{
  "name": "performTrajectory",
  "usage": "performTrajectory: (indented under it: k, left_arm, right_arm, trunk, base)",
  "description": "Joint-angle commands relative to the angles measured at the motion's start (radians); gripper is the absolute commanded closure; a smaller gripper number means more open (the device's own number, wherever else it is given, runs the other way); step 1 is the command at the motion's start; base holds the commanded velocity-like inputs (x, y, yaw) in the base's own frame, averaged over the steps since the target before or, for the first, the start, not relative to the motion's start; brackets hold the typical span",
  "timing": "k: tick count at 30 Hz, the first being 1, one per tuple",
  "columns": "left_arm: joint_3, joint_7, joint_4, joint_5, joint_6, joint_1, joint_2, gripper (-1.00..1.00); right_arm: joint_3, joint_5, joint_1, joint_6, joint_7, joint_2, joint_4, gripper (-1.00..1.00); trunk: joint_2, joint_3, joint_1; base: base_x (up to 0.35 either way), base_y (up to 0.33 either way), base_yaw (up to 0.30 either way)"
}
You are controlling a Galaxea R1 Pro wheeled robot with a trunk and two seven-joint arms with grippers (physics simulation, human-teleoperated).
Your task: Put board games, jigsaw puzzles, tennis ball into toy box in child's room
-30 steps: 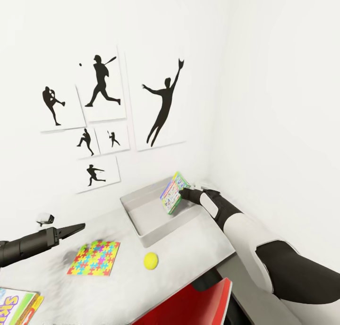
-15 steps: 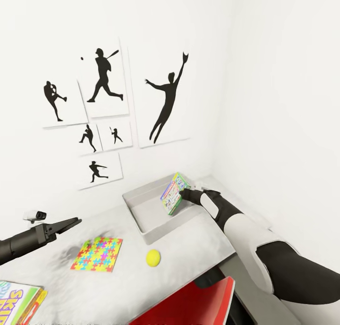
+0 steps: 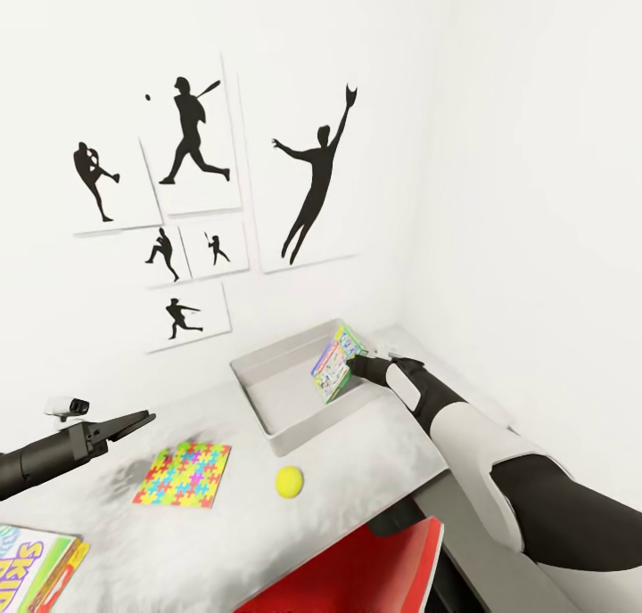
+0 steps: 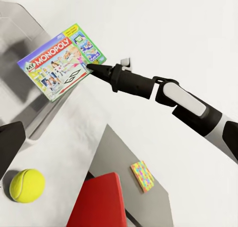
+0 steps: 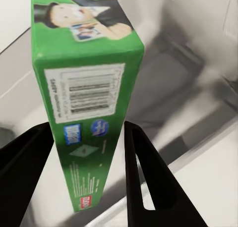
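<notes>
My right gripper [image 3: 357, 364] is shut on a green Monopoly board game [image 3: 336, 363], held on edge over the right side of the grey toy box [image 3: 267, 417]. In the right wrist view the game [image 5: 84, 98] sits between both fingers [image 5: 144, 177] above the box's inside [image 5: 178, 83]. A jigsaw puzzle [image 3: 183, 475] and a tennis ball [image 3: 288, 481] lie on the table in front of the box. Another board game [image 3: 36, 555] lies at the near left. My left gripper [image 3: 134, 420] hovers left of the puzzle, holding nothing. The left wrist view shows the game [image 4: 62, 61] and the ball [image 4: 27, 185].
A red chair [image 3: 357, 568] stands tucked at the table's near edge. White walls meet in a corner right behind the toy box, with baseball silhouette posters [image 3: 192, 145] on the left wall. A small colourful box [image 4: 143, 176] lies on a grey surface beyond the chair.
My right gripper has carried the Monopoly game slightly to the right over the toy box. The head view has shifted a little. The left arm stays almost still.
</notes>
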Motion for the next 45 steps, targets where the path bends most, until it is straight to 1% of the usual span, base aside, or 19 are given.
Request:
performTrajectory:
  k: [1,8,13,17,28,41,45]
  left_arm:
    - [0.000,-0.005,0.000,-0.002,0.010,-0.001,0.000,-1.00]
    - [0.000,-0.005,0.000,-0.002,0.010,-0.001,0.000,-1.00]
    - [0.000,-0.005,0.000,-0.002,0.008,-0.001,0.000,-1.00]
    - [0.000,-0.005,0.000,-0.003,0.008,-0.001,0.000,-1.00]
    - [0.000,-0.005,0.000,-0.003,0.008,0.000,0.000,-1.00]
    - [0.000,-0.005,0.000,-0.003,0.008,0.000,0.000,-1.00]
    - [0.000,-0.005,0.000,-0.003,0.008,0.000,0.000,-1.00]
  right_arm:
    - [0.003,0.001,-0.001,0.004,0.001,0.000,-0.001,1.00]
    - [0.004,0.005,-0.003,0.002,0.000,0.009,-0.011,1.00]
    - [0.005,0.005,-0.003,0.010,-0.003,0.011,-0.092,1.00]
    - [0.005,0.006,-0.003,0.033,-0.009,0.016,-0.114,1.00]
    - [0.010,0.008,-0.003,0.046,-0.011,0.016,-0.120,1.00]
    - [0.012,0.008,-0.003,0.044,-0.011,0.004,-0.120,1.00]
    - [0.012,0.008,-0.002,0.041,-0.011,0.002,-0.121,1.00]
  trunk:
    - [-0.002,-0.004,0.001]
    - [-0.002,-0.015,0.001]
    - [-0.002,-0.024,0.001]
    - [-0.002,-0.030,0.001]
    - [-0.002,-0.048,0.001]
    - [-0.002,-0.070,0.001]
    - [-0.002,-0.073,0.001]
  base:
    - [0.000,0.000,0.000]
    - [0.000,0.000,0.000]
    - [0.000,0.000,0.000]
    - [0.000,0.000,0.000]
    - [0.000,0.000,0.000]
    - [0.000,0.000,0.000]
    - [0.000,0.000,0.000]
